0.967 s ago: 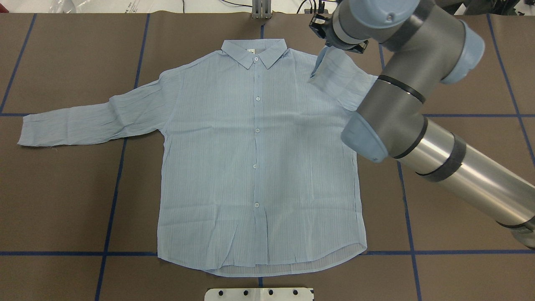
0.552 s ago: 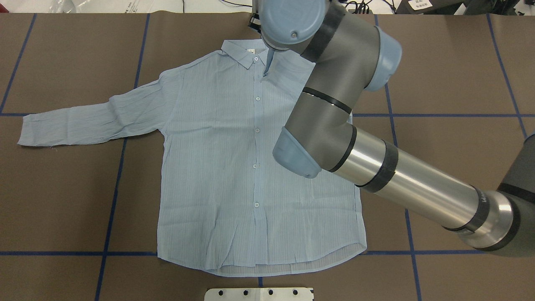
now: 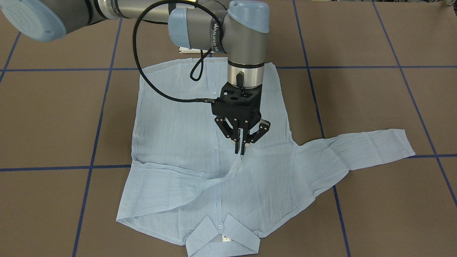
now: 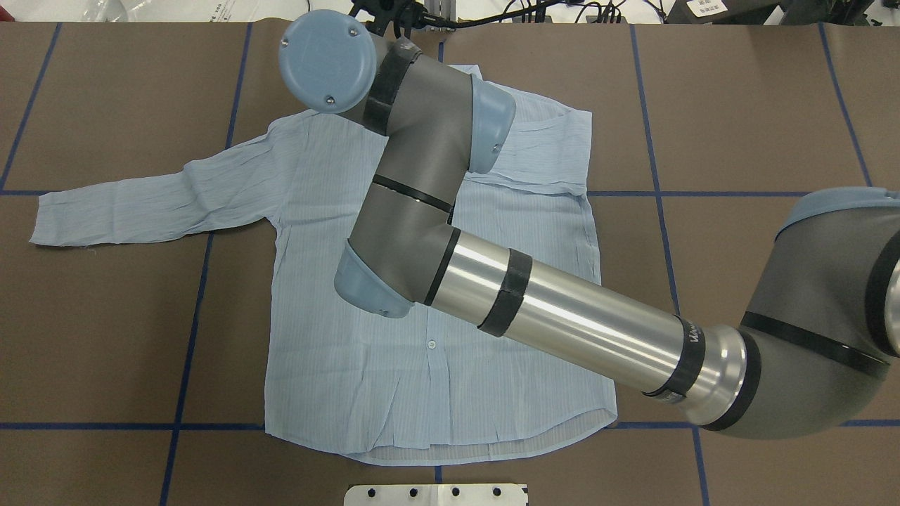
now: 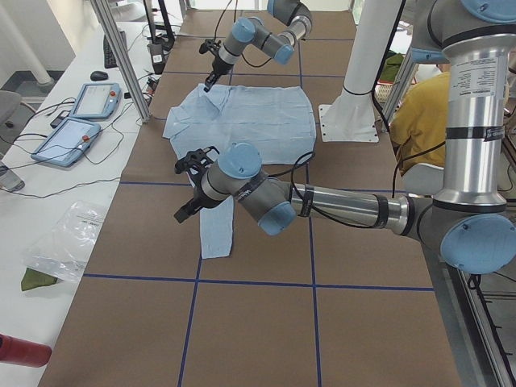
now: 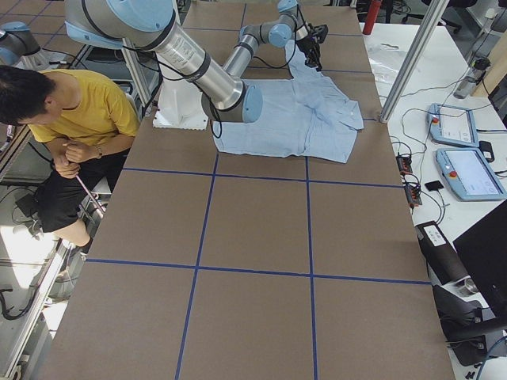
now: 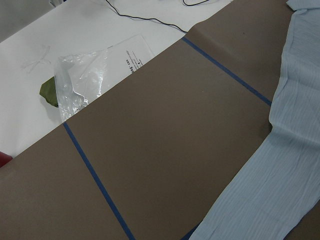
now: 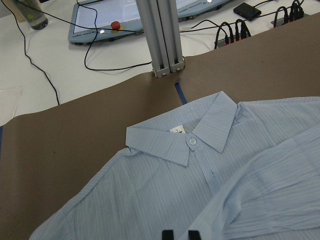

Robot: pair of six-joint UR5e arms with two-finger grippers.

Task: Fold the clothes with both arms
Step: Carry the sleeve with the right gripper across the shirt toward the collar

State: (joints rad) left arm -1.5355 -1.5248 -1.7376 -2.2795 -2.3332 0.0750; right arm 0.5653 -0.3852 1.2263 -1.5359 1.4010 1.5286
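Observation:
The pale blue striped shirt point(image 3: 171, 142) lies face up and buttoned on the brown table point(image 4: 738, 105). Its collar point(image 8: 185, 137) is at the far edge. My right gripper point(image 3: 240, 149) hangs over the chest, shut on the end of the right sleeve point(image 3: 167, 178), which lies folded across the upper chest. The arm hides this gripper in the overhead view. The left sleeve point(image 4: 140, 204) lies stretched out flat. My left gripper point(image 5: 187, 193) hovers above that sleeve. It is wide open, and the left wrist view shows only sleeve point(image 7: 280, 190) and table.
Blue tape lines point(image 4: 190, 316) grid the table. A white mounting plate point(image 4: 436, 494) sits at the near edge and an aluminium post point(image 8: 160, 35) at the far edge. Teach pendants point(image 8: 105, 20) and a plastic bag point(image 7: 95, 75) lie beyond. A person in yellow point(image 6: 71, 111) sits beside the pedestal point(image 5: 355, 105).
My right arm has swept to the left across the shirt, dragging the right sleeve from the right shoulder over the chest. The rest of the shirt has stayed put.

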